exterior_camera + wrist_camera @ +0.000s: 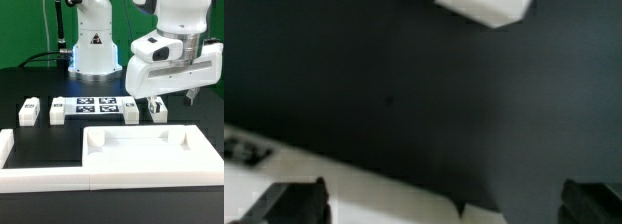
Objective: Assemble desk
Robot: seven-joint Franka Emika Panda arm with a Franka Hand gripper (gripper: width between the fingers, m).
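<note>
The white rimmed tabletop panel [150, 146] lies at the front right of the black table. Small white legs with tags lie in a row behind it: two at the exterior view's left [30, 111] [57, 111] and two at its right [131, 110] [157, 111]. My gripper [170, 101] hangs open and empty just above the rightmost leg, one finger close by it. In the wrist view my gripper [445, 205] is open. A blurred white part with a tag edge [358, 185] lies by one dark fingertip [295, 205]. Which part it is I cannot tell.
The marker board [92, 106] lies between the leg pairs. The robot base [95, 45] stands behind it. Long white L-shaped rails [40, 172] border the front and left. A white corner [491, 10] shows at the far edge of the wrist view.
</note>
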